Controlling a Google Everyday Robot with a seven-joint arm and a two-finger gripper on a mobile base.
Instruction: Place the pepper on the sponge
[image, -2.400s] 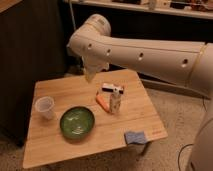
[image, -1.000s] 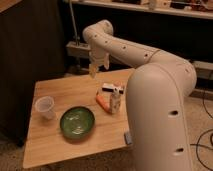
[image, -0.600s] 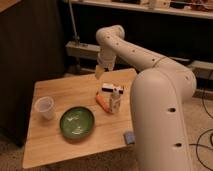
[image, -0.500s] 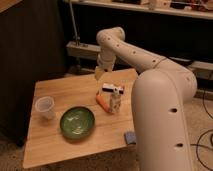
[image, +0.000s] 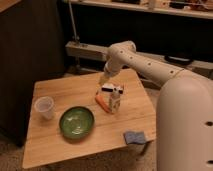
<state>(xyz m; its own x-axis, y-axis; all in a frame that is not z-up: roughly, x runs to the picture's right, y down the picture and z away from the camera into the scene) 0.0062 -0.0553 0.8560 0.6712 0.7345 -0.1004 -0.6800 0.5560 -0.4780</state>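
Hovering just above the pepper (image: 102, 103) with the gripper (image: 103, 80), open or closed impossible to tell, could easily clip and topple the bottle (image: 115, 100) crowding it, sponge (image: 134, 136) well apart.

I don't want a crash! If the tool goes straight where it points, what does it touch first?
The tool, hanging over the table, points down: probably the pepper first, maybe bare wood; depth is unclear.

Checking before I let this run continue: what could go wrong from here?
The pepper lies close beside the upright bottle and the flat box. The gripper, hovering just above them, could topple the bottle when it descends. The sponge sits near the front edge of the table, well away from the tapered pepper.
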